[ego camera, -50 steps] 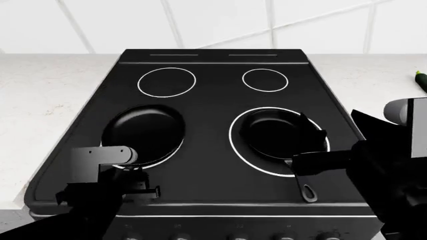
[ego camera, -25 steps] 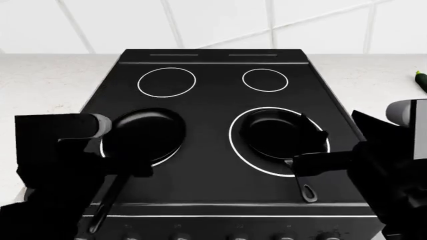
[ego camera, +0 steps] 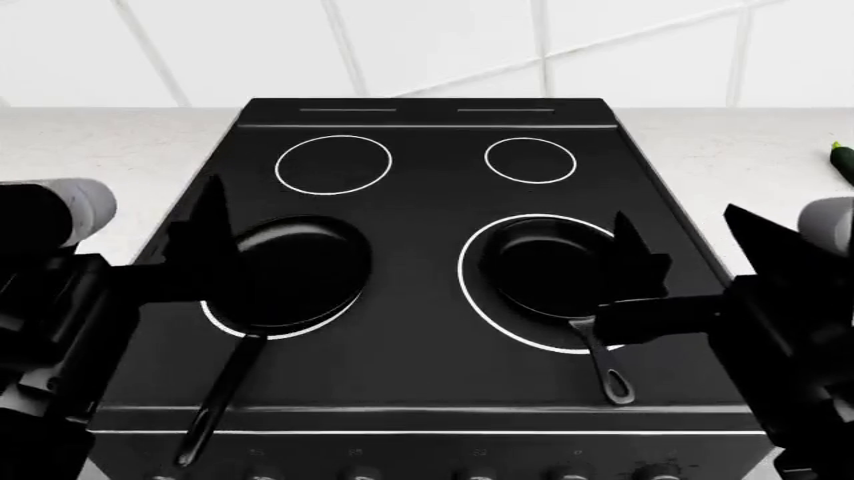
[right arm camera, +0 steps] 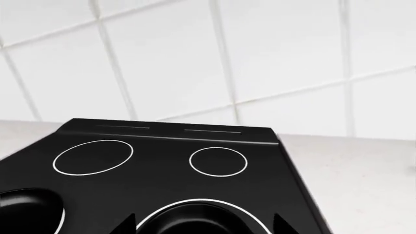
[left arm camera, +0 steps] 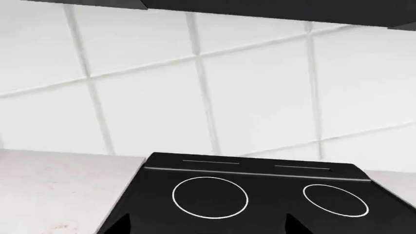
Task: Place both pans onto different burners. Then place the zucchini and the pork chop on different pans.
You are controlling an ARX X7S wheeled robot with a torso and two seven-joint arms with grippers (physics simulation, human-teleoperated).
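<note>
The shallow long-handled pan (ego camera: 291, 268) sits on the front left ring (ego camera: 267, 335) of the black cooktop (ego camera: 427, 200). The deeper pan (ego camera: 550, 265) sits inside the large front right ring (ego camera: 463, 282), handle toward me. My left gripper (ego camera: 160, 245) hovers open and empty at the cooktop's left side, beside the shallow pan; its wrist view (left arm camera: 208, 229) shows both tips wide apart. My right gripper (ego camera: 694, 250) is open and empty, just right of the deeper pan (right arm camera: 195, 220). The zucchini (ego camera: 843, 160) lies on the counter at far right. The pork chop is out of view.
Two back rings (ego camera: 334, 163) (ego camera: 530, 160) carry nothing. Speckled white counter (ego camera: 94, 170) flanks the cooktop on both sides, with a white tiled wall (ego camera: 427, 40) behind. Control knobs (ego camera: 571, 473) line the stove's front edge.
My left arm has come off the shallow pan's handle and swung up and left, uncovering the handle. My right gripper has shifted slightly right, away from the deeper pan's handle.
</note>
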